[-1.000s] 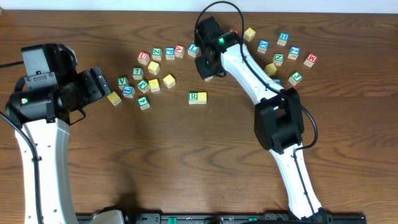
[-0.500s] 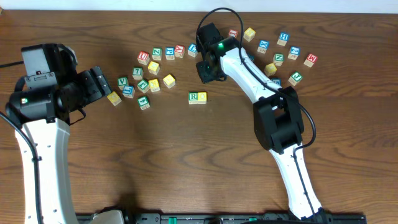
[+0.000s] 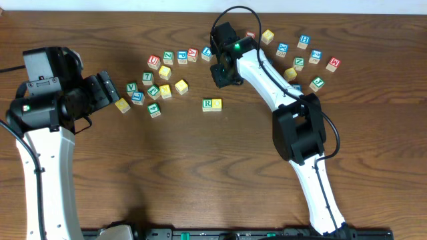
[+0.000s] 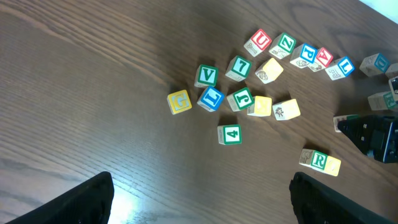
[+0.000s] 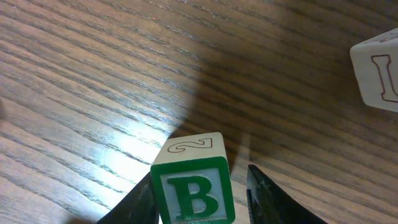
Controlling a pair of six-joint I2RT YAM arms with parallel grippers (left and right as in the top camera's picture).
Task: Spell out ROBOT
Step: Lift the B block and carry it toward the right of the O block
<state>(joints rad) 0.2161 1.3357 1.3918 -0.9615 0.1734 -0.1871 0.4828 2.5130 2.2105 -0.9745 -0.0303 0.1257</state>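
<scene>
My right gripper (image 3: pixel 221 75) is at the back middle of the table, closing on a green B block (image 5: pixel 194 190) that still sits on the wood; its fingers (image 5: pixel 200 186) flank the block. A green R block (image 3: pixel 209 103) lies in front of it with a yellow block (image 3: pixel 217 104) touching its right side; both also show in the left wrist view (image 4: pixel 318 160). My left gripper (image 3: pixel 107 90) is open and empty at the left, its fingers (image 4: pixel 202 205) wide apart above bare wood.
A cluster of letter blocks (image 3: pixel 158 83) lies left of centre, with a yellow G block (image 4: pixel 180 101) at its left edge. A row of blocks (image 3: pixel 180 57) runs along the back. More blocks (image 3: pixel 303 57) are scattered at the back right. A white block (image 5: pixel 376 71) lies near the B block.
My right gripper has shifted slightly toward the front and is closing on the B block. The left arm and the other blocks have not moved.
</scene>
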